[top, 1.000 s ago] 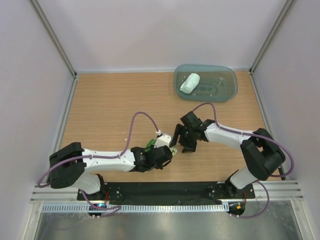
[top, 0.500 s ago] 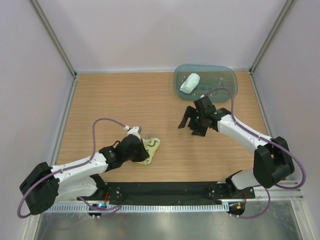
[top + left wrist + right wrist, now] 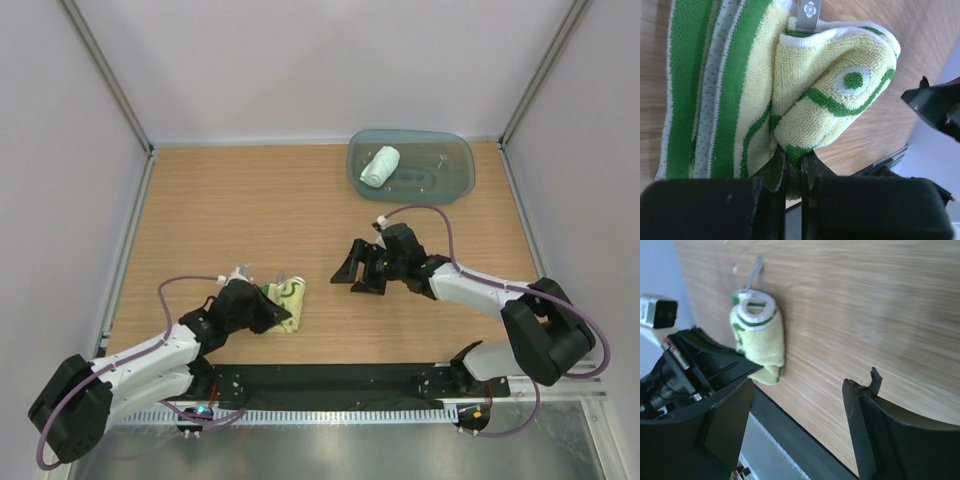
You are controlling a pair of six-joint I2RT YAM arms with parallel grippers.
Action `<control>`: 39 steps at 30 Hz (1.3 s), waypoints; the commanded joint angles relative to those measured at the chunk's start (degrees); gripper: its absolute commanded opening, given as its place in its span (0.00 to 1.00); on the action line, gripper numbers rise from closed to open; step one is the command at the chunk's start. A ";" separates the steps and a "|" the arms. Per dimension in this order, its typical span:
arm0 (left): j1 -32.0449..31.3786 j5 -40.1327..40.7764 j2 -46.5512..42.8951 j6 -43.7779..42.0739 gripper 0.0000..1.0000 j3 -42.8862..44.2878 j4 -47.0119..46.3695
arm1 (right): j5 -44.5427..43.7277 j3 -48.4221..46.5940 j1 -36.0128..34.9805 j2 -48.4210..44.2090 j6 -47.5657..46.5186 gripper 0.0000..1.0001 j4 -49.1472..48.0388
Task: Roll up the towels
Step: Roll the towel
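While the pale yellow towel with its green markings lies loosely rolled near the front of the tabletop, the left claw is clenched on the roll's near end, a fold of cloth pinched between its fingers. The right claw hangs to the towel's right, apart from it, jaws spread wide and grasping nothing. At the far right, the mint-white towel sits rolled inside a translucent teal tray.

From my console, yellow towel cropped above the left gripper, its corner hidden from me between the jaws.
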State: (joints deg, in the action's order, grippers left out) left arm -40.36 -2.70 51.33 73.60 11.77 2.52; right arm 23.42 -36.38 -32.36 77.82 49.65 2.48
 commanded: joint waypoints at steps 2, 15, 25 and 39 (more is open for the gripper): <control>0.19 2.35 -2.37 6.20 0.00 -2.54 11.88 | 2.95 0.78 -7.00 5.56 1.94 0.78 -20.21; 0.28 5.25 -6.86 6.47 0.00 -4.56 14.70 | 2.07 -1.67 -15.80 26.49 4.84 0.63 -47.81; 0.90 4.55 -6.85 5.76 0.00 -4.91 13.91 | -0.48 -3.16 -18.61 35.11 6.42 0.49 -55.91; 1.07 3.75 -5.37 -8.29 0.40 3.33 19.79 | -12.59 -1.32 -19.50 24.41 3.28 0.09 -39.18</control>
State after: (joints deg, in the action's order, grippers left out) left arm -39.24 -0.05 44.29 73.41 12.10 13.41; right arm 19.59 -38.02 -52.07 109.71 57.95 -47.88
